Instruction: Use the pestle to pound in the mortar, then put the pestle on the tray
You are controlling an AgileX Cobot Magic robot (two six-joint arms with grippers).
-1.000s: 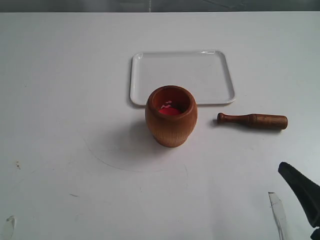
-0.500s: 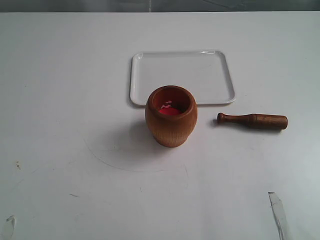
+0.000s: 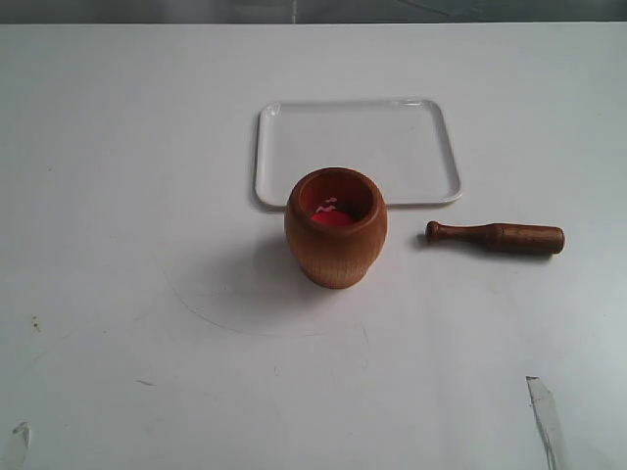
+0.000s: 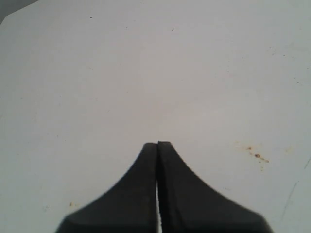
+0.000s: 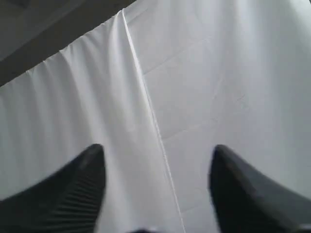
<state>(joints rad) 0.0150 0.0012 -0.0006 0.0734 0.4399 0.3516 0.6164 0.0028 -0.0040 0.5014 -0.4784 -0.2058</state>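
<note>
The orange-brown wooden mortar point(image 3: 335, 227) stands upright mid-table, its red inside showing. Just behind it lies the white tray point(image 3: 431, 137), with nothing on it. The dark pestle point(image 3: 495, 236) lies flat on the table to the mortar's right, knob end toward the mortar. Neither gripper shows in the exterior view. In the left wrist view my left gripper point(image 4: 158, 144) is shut over bare white table, holding nothing. In the right wrist view my right gripper point(image 5: 158, 153) is open, with only white cloth between its fingers.
A piece of clear tape point(image 3: 545, 421) sticks to the table near the front right, and another bit point(image 3: 18, 441) at the front left. Small brown stains point(image 4: 256, 154) mark the surface under the left gripper. A fold line point(image 5: 146, 97) runs across the white cloth.
The right arm's dark tip, seen at the lower right corner one second ago, has withdrawn out of the exterior view. The mortar, pestle and tray have not moved.
</note>
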